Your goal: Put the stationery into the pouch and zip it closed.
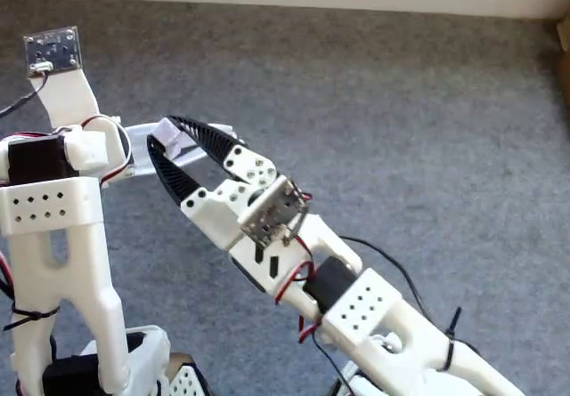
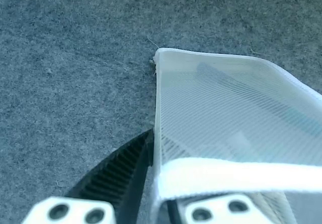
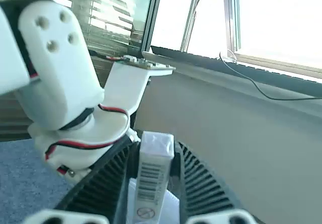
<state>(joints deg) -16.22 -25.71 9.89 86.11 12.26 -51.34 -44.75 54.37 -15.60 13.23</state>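
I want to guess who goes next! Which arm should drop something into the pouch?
Right, probably. The right end effector already holds the white box, while the left end effector is busy gripping the mesh pouch by its edge.

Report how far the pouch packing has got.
Done: the white mesh pouch seems to hold a few dim shapes. In hand: the left gripper pinches its edge, and the right gripper grips a white barcoded block. Left: put that block in, then zip the pouch shut.
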